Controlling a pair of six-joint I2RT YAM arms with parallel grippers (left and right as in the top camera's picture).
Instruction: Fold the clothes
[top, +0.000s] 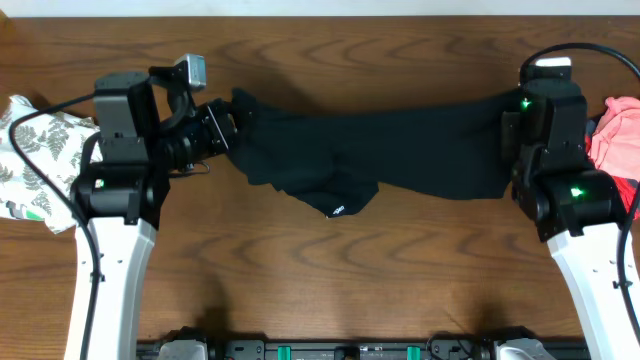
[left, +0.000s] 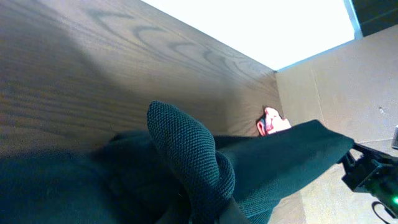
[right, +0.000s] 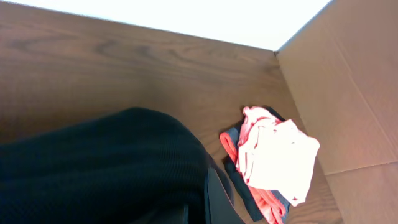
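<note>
A large black garment hangs stretched in a band between my two grippers above the wooden table. A fold with a small white logo sags toward the table. My left gripper is shut on the garment's left end, and in the left wrist view the knit fabric bunches over the jaws. My right gripper is shut on the right end. In the right wrist view the black cloth covers most of the jaws and only one finger shows.
A white fern-print garment lies at the table's left edge. A pink piece with red-trimmed black cloth lies at the right edge, next to a cardboard wall.
</note>
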